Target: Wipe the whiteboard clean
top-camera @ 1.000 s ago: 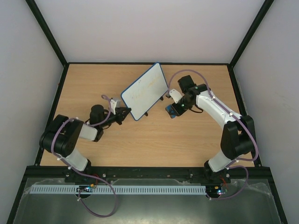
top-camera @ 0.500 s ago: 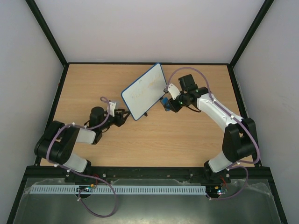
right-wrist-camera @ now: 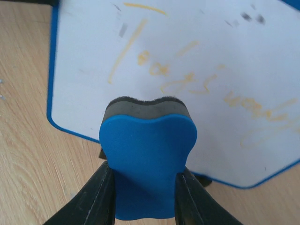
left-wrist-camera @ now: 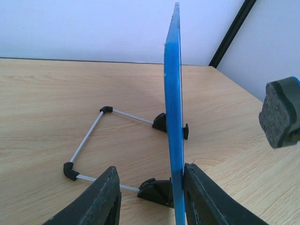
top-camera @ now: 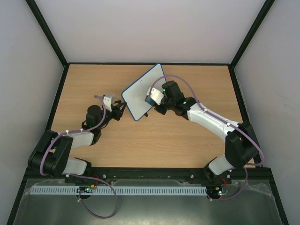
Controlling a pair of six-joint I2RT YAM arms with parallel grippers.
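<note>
Left fingers (left-wrist-camera: 101,201): were parted astride blue-framed rectangular whiteboard (left-wrist-camera: 173,108).
Right fingers (right-wrist-camera: 91,201): clamped blue foam eraser block (right-wrist-camera: 147,159).

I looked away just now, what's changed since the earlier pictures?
The right gripper swung the eraser left, from beside the whiteboard to in front of its scribbled face. The left gripper opened and now straddles the board's edge. The whiteboard stayed put.
</note>
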